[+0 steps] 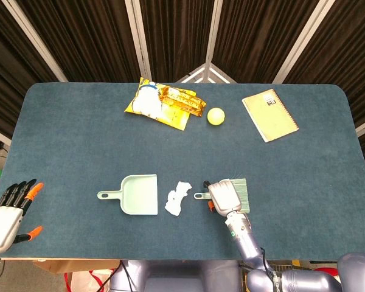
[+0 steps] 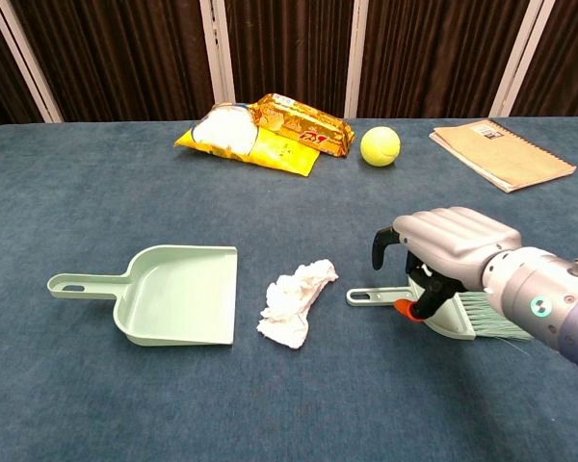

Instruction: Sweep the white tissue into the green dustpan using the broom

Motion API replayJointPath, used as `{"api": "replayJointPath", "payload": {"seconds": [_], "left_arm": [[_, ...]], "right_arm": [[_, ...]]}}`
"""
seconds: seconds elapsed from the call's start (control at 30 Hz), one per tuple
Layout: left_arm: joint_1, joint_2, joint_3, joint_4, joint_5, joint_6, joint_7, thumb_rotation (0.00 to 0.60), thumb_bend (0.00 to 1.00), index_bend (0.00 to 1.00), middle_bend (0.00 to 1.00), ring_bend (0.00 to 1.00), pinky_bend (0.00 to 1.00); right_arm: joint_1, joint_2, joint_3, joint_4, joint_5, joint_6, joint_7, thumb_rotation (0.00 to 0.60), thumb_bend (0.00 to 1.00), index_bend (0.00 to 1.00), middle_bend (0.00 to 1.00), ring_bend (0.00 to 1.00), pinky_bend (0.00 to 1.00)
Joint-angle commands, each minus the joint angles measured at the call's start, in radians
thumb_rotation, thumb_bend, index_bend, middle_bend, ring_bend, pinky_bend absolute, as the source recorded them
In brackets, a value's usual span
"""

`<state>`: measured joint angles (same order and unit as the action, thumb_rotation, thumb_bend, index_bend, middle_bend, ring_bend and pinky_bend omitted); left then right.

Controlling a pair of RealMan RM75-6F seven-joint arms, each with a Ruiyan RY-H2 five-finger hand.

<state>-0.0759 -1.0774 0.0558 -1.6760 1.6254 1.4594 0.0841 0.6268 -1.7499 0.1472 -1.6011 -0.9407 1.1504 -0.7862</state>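
Note:
The crumpled white tissue (image 1: pixel 177 198) (image 2: pixel 296 298) lies on the blue table between the green dustpan (image 1: pixel 140 194) (image 2: pixel 173 298) on its left and the green broom (image 1: pixel 241 186) (image 2: pixel 371 295) on its right. The dustpan's open mouth faces the tissue. My right hand (image 1: pixel 227 196) (image 2: pixel 453 245) hovers low over the broom's head where the handle joins it. Its fingers curl downward and its orange thumb tip is close to the broom; the broom lies flat on the table, and its handle, part of its head and its bristles show. My left hand (image 1: pixel 6 213) is spread open off the table's near left corner.
A yellow snack bag (image 1: pixel 164 103) (image 2: pixel 270 130), a tennis ball (image 1: pixel 215 116) (image 2: pixel 380 146) and a tan notebook (image 1: pixel 269 114) (image 2: pixel 501 152) lie along the far side. The table's front edge runs just below the broom and the right forearm.

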Motion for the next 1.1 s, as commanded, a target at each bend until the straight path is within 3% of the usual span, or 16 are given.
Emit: {"api": "replayJointPath", "payload": {"seconds": [0.03, 0.43, 0.77, 1.1], "left_arm": [[-0.001, 0.0, -0.001, 0.0, -0.001, -0.001, -0.001, 0.6, 0.0, 0.0, 0.0, 0.0, 0.03], [-0.005, 0.001, -0.005, 0.003, -0.004, -0.001, -0.009, 0.6, 0.0, 0.0, 0.0, 0.0, 0.03], [-0.004, 0.001, -0.003, 0.003, -0.003, 0.0, -0.003, 0.6, 0.0, 0.0, 0.0, 0.0, 0.03], [-0.013, 0.007, -0.004, -0.017, 0.0, -0.012, 0.066, 0.6, 0.02, 0.0, 0.0, 0.0, 0.03]], "right_arm": [[0.005, -0.018, 0.003, 0.022, 0.009, 0.002, 0.004, 0.6, 0.35, 0.38, 0.88, 0.91, 0.81], [-0.002, -0.058, -0.02, 0.078, 0.025, 0.007, 0.012, 0.6, 0.35, 0.41, 0.88, 0.91, 0.81], [-0.005, -0.042, -0.024, 0.074, 0.028, 0.001, 0.022, 0.6, 0.36, 0.72, 0.88, 0.91, 0.82], [0.008, 0.028, 0.016, -0.008, 0.016, 0.004, 0.035, 0.6, 0.39, 0.74, 0.88, 0.91, 0.81]]}}
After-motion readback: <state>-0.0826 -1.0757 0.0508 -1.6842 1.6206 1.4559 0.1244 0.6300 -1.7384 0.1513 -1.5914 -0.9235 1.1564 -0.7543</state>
